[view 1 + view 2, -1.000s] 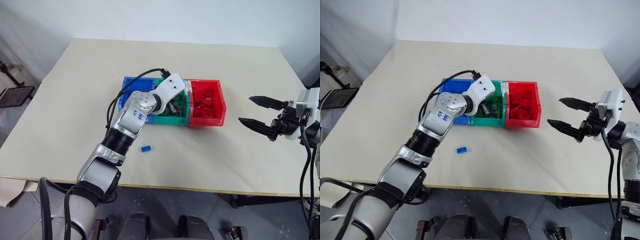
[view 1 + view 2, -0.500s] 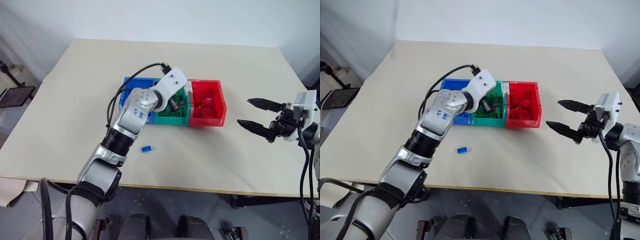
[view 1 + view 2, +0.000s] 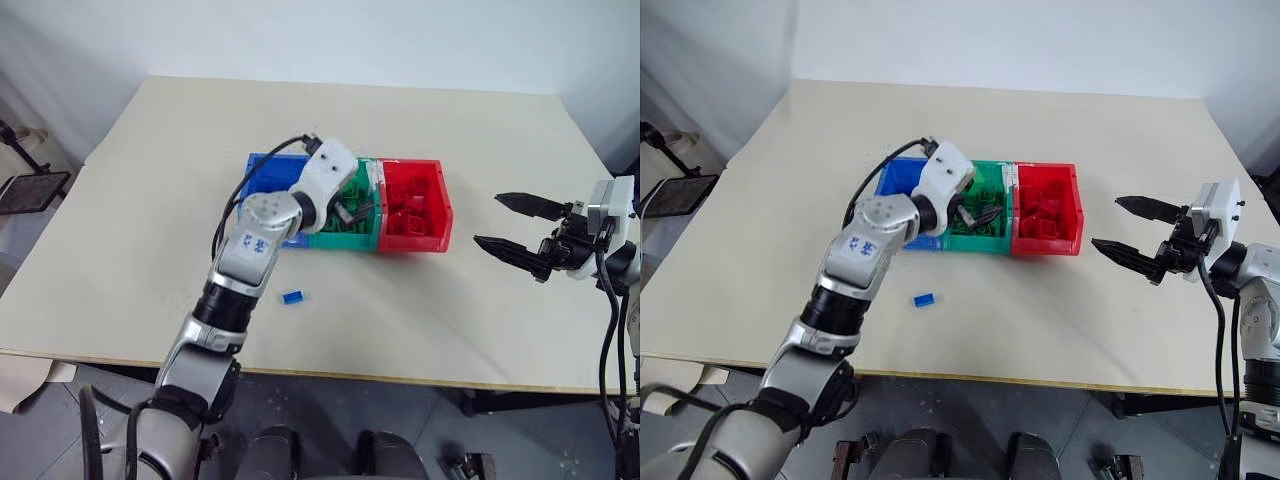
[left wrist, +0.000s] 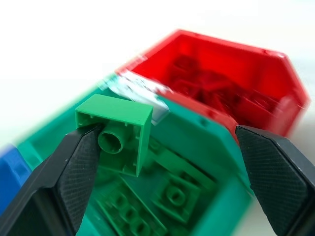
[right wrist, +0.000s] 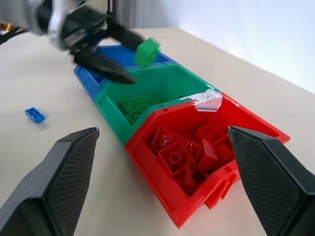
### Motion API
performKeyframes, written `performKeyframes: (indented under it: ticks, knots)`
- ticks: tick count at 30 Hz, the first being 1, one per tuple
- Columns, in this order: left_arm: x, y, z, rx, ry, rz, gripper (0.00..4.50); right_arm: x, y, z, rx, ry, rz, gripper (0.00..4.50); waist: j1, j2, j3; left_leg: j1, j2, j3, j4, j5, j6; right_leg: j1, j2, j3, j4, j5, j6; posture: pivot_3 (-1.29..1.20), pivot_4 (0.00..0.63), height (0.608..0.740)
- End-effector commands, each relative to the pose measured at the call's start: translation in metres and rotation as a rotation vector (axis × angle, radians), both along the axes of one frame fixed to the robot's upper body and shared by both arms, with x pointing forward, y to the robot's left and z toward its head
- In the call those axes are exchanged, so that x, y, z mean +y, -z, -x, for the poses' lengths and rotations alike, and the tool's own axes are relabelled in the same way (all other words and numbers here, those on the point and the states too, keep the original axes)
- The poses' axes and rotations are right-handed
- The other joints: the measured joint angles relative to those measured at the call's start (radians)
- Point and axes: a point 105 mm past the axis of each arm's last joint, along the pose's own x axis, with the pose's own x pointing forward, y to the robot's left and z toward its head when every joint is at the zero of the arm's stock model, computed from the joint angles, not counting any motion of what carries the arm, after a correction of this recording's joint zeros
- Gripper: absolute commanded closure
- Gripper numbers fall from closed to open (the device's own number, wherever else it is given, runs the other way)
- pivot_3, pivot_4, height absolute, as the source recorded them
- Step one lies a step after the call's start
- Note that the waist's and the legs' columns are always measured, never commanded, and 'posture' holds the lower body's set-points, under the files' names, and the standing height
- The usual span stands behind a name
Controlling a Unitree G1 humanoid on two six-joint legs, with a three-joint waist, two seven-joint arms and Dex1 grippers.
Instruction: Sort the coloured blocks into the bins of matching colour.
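The three joined bins stand in a row near the middle of the table: the blue bin, the green bin and the red bin. Red blocks are heaped in the red bin, and green blocks are seen on the floor of the green bin. The contents of the blue bin cannot be made out.

The left gripper is positioned over the green bin with its jaws spread wide. A green block is seen against the inner face of one finger, above the bin; the opposite finger stands well apart from it. The block is therefore not pinched, and it is judged to be clinging to the finger, not dropping into the green bin.

The right gripper is held above the table to the right of the red bin, jaws spread and empty.

One blue block lies on the table, near the front edge and well apart from the bins. No other loose block is seen on the table.

The task is judged to be nearly complete. Red sorting appears finished; green sorting is unfinished while the present block stays on the finger. The blue block remains to be picked up and placed in the blue bin.
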Motion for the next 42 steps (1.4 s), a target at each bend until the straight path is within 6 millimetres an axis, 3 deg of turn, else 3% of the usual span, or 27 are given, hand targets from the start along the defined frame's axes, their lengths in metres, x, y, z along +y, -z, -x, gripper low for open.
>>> performKeyframes:
  ticks: [1, 6, 10, 15, 19, 26, 31, 37, 42]
  knots:
    - [-0.008, -0.011, 0.019, -0.057, 0.074, 0.02, 0.01, -0.001, -0.01, 0.003, -0.036, 0.002, 0.002, 0.12, 0.003, 0.0, 0.0, 0.0, 0.0, 0.0, 0.0, 0.0, 0.0, 0.0, 0.0, 0.0, 0.0, 0.0, 0.0, 0.0, 0.15, 0.74]
    - [-0.001, -0.001, 0.016, -0.039, 0.02, 0.015, 0.01, -0.001, -0.008, 0.003, -0.028, 0.001, 0.001, 0.12, 0.003, 0.0, 0.0, 0.0, 0.0, 0.0, 0.0, 0.0, 0.0, 0.001, 0.0, 0.0, 0.0, 0.0, 0.0, 0.0, 0.15, 0.74]
    - [-0.007, 0.006, 0.03, -0.015, 0.074, 0.009, 0.01, -0.001, -0.009, 0.003, -0.027, 0.0, 0.001, 0.12, 0.002, 0.0, 0.0, 0.0, 0.0, 0.0, 0.0, 0.0, 0.0, 0.001, 0.0, 0.0, 0.0, 0.0, 0.0, 0.0, 0.15, 0.74]
    - [-0.004, 0.034, 0.055, 0.063, 0.146, -0.021, 0.01, -0.001, -0.009, 0.002, -0.019, -0.004, 0.006, 0.12, -0.001, 0.0, 0.0, 0.001, 0.0, 0.0, 0.0, 0.0, 0.0, 0.001, 0.0, 0.0, 0.0, 0.0, 0.0, 0.0, 0.15, 0.74]
    - [-0.005, 0.046, 0.063, 0.106, 0.173, -0.031, 0.01, -0.001, -0.008, 0.002, -0.014, -0.007, 0.009, 0.12, 0.0, 0.0, 0.0, 0.001, 0.0, 0.0, 0.0, 0.0, 0.0, 0.001, 0.0, 0.001, -0.001, 0.0, 0.0, 0.0, 0.15, 0.74]
    - [-0.002, 0.067, 0.071, 0.195, 0.18, -0.073, 2.09, -0.002, -0.008, 0.004, -0.012, -0.006, 0.013, 0.12, 0.001, 0.0, 0.0, 0.001, 0.0, -0.001, 0.0, 0.0, 0.0, 0.001, -0.001, 0.0, -0.001, 0.0, 0.0, 0.0, 0.15, 0.74]
    - [0.002, 0.072, 0.073, 0.206, 0.178, -0.094, 3.58, -0.002, -0.007, 0.005, -0.011, -0.004, 0.014, 0.12, 0.0, 0.0, 0.0, 0.001, 0.0, 0.0, 0.0, 0.0, 0.0, 0.001, -0.001, 0.0, -0.001, 0.0, 0.0, 0.0, 0.15, 0.74]
    - [0.008, 0.076, 0.071, 0.247, 0.155, -0.114, 3.58, -0.002, -0.007, 0.006, -0.014, -0.001, 0.013, 0.12, 0.0, 0.001, 0.0, 0.001, 0.0, -0.001, 0.0, 0.0, 0.0, 0.001, -0.001, 0.0, -0.001, 0.0, 0.0, 0.0, 0.15, 0.74]
    - [0.003, 0.07, 0.066, 0.231, 0.162, -0.152, 1.94, -0.002, -0.006, 0.008, -0.015, 0.002, 0.011, 0.12, 0.001, 0.0, 0.0, 0.001, 0.0, -0.001, 0.0, 0.0, 0.0, 0.001, -0.001, 0.0, -0.001, 0.0, 0.0, 0.0, 0.15, 0.74]
